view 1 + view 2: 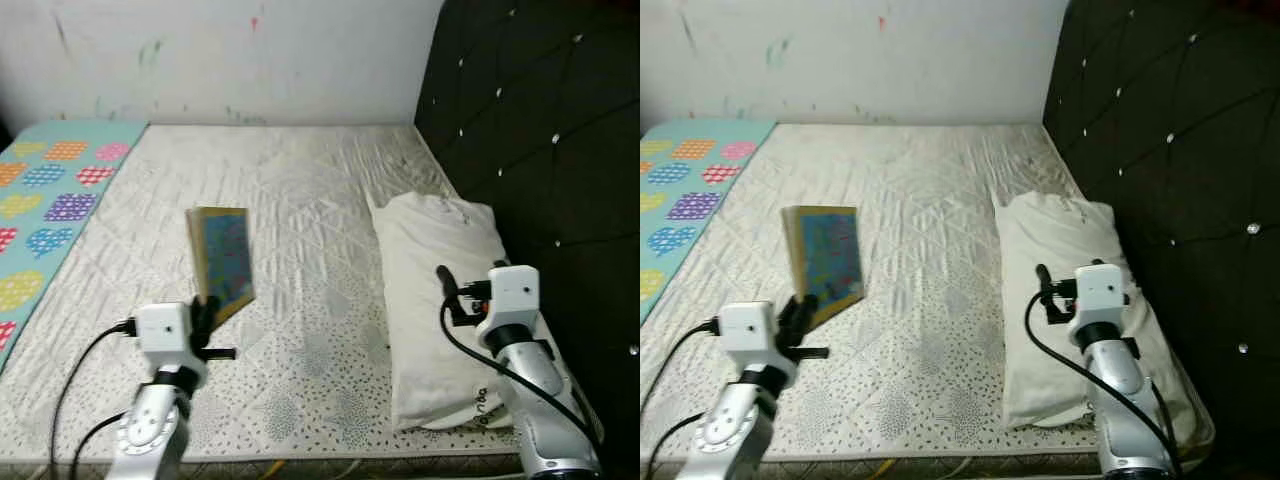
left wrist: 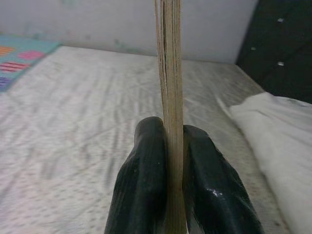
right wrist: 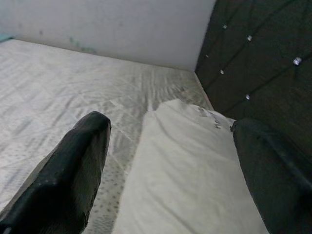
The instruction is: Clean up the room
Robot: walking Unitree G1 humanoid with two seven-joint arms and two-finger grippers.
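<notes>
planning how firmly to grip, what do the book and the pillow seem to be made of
Book: paper pages with a glossy printed cover, probably card; the left wrist view shows a stack of thin tan page edges between the left gripper fingers. Pillow: soft white woven fabric, matte and creased, likely cotton over stuffing.

before me is a bed (image 1: 300,190) with a quilted, off-white mattress cover, speckled with small dark dots toward its near edge. on my right, a white pillow (image 1: 440,300) lies lengthwise on it, just beside the dark tufted headboard (image 1: 540,130). along my left side, a light blue mat with coloured hearts (image 1: 45,210) lies flat at the bed's edge. near the middle, closer to my left, a book with a blue cover (image 1: 225,260) stands tilted up off the cover.
</notes>
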